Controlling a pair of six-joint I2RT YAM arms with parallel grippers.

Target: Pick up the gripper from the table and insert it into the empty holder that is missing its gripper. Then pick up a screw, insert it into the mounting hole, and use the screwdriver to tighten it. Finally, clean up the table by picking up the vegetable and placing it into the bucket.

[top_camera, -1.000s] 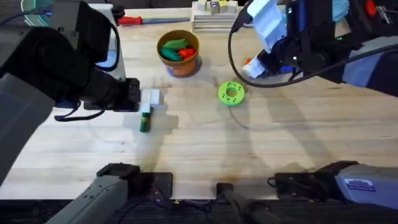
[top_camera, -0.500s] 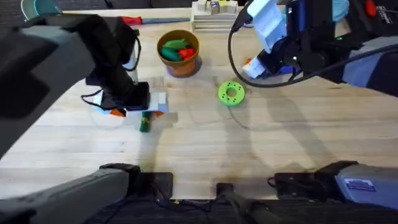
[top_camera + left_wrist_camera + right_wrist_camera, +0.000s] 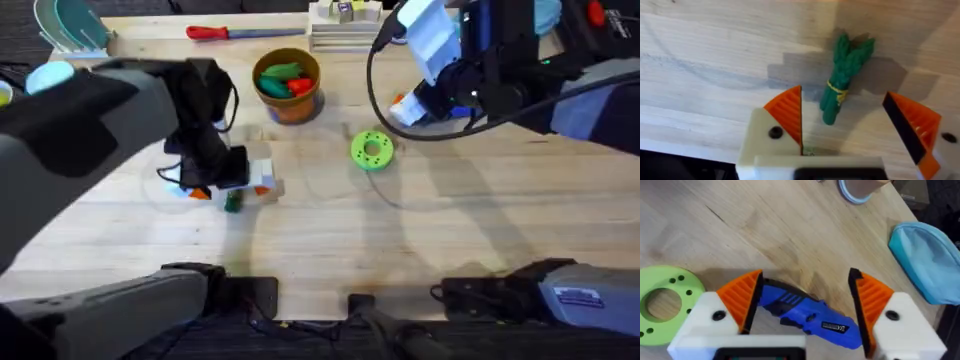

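I see the bucket (image 3: 287, 85) near the table's far edge, holding a green piece and a red-orange piece. The vegetable (image 3: 844, 77) lies flat on the wood, between the spread fingers of my left gripper (image 3: 845, 131), which touch nothing. My right gripper (image 3: 802, 311) hangs open around the screwdriver (image 3: 812, 319) beside the green ring disc (image 3: 372, 150). Since a second ago my left arm has swung over the vegetable and lowered; the right arm has stayed put.
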